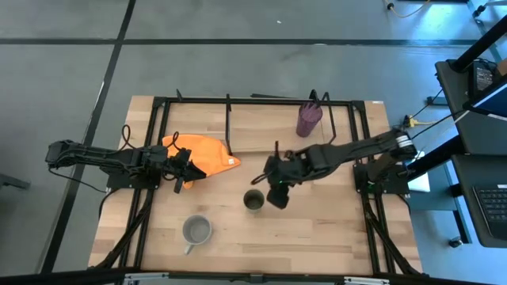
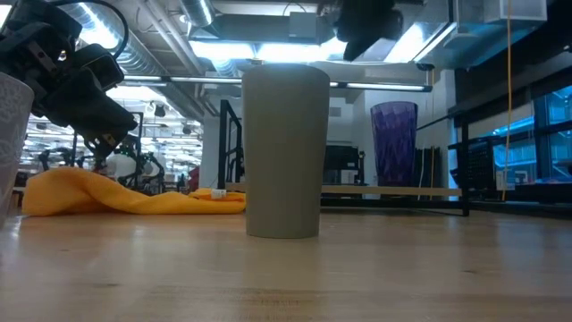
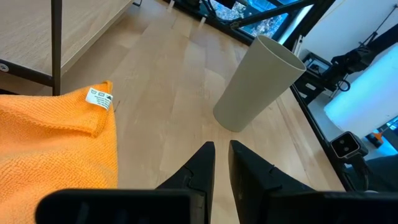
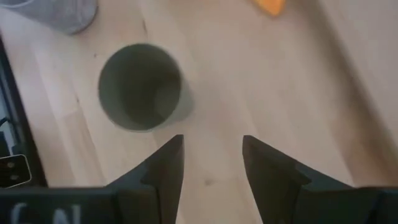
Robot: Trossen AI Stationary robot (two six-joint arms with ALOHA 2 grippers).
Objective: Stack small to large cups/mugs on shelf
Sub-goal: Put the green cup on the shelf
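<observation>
The olive-green cup (image 1: 253, 201) stands upright on its base on the tabletop, also in the low view (image 2: 284, 152). The grey mug (image 1: 196, 230) stands nearer the near edge. The purple ribbed cup (image 1: 308, 119) stands on the shelf board (image 1: 261, 127) at its right end, also in the low view (image 2: 393, 143). My right gripper (image 4: 212, 155) is open, pointing down, above the table just right of the olive cup (image 4: 140, 87). My left gripper (image 3: 222, 152) is shut and empty, raised beside the orange cloth (image 1: 202, 154).
The orange cloth (image 3: 50, 143) lies on the table at the shelf's left front. The shelf's black wire legs (image 3: 57, 43) stand at its left and right ends. Bare wood lies around the olive cup and the mug.
</observation>
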